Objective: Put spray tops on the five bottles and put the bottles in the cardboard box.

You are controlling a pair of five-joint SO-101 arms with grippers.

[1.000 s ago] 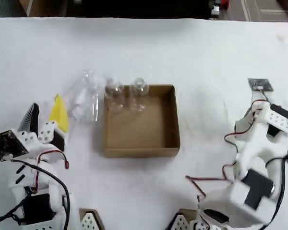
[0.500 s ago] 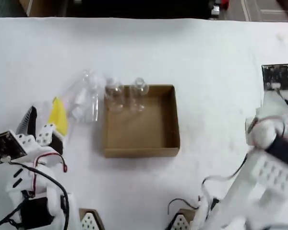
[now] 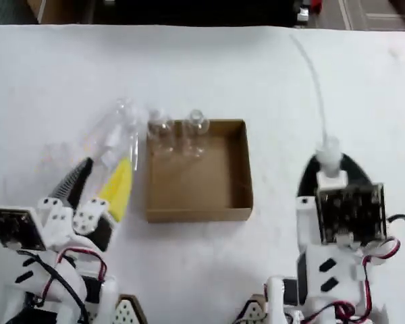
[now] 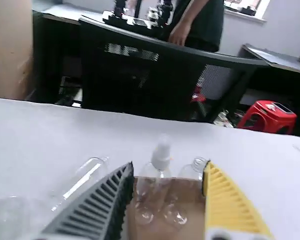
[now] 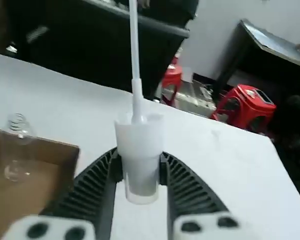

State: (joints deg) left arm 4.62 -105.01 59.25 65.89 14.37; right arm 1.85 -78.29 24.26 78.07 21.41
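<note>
From above, the left gripper (image 3: pixel 108 165) sits at the near left of the table (image 3: pixel 256 74), its grey and yellow fingers spread wide toward clear bottles (image 3: pixel 121 138) lying just beside the open cardboard box (image 3: pixel 246 169), with two upright bottles (image 3: pixel 196 128) at the box's far left corner. Its own wrist view adds a capped bottle (image 4: pixel 160 172) past the fingertips, wearing a white sprayer. The right gripper (image 3: pixel 332 169), right of the box and apart from it, clamps a white spray top (image 3: pixel 332 150); its wrist view shows black fingers (image 5: pixel 187 190) pressing both sides of the top, the thin tube (image 5: pixel 133 40) pointing away from the gripper
</note>
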